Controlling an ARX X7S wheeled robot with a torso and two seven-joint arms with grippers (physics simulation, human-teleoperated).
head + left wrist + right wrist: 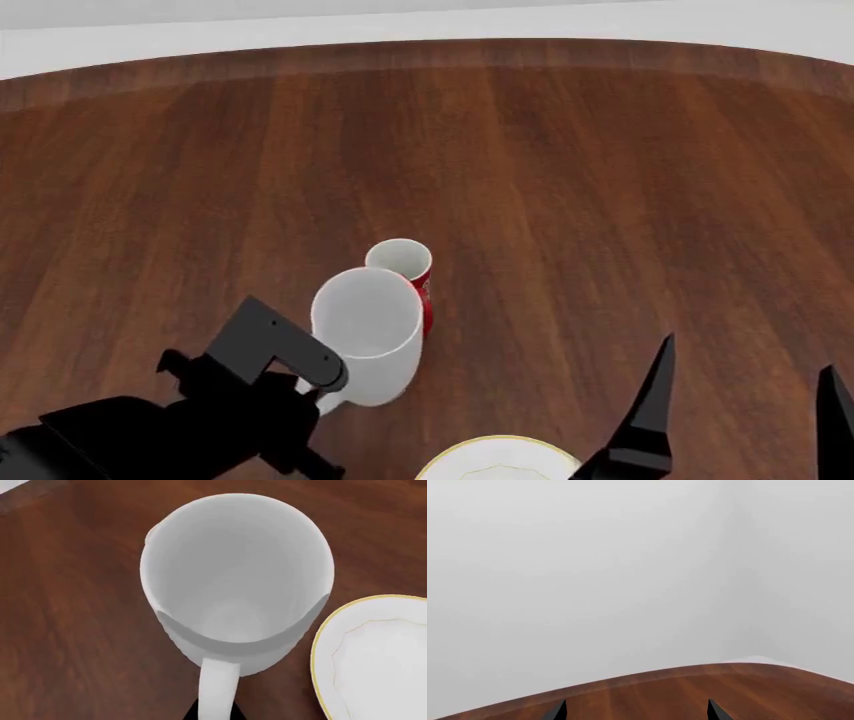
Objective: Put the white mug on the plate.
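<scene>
A: While the left gripper (324, 392) sits at the loop handle of the white mug (367, 335), its fingers appear clamped on that handle; the left wrist view shows the handle running straight toward the camera, with dark finger edges on either side.

B: Mug position?

A: Held just above the wooden table (561, 170), tilted with its mouth toward the head camera, directly ahead of the left gripper. The red mug (404, 268) stands just behind it, touching or nearly so; which cannot be told.

B: Target?

A: The plate (373, 655) lies just beside the white mug, toward the robot's right and nearer the robot. The left arm is the nearer one.

B: Contents?

A: White mug empty; plate bare.

B: Right gripper (741, 400)?

A: Fingers spread apart, holding nothing, well clear of both mugs
</scene>
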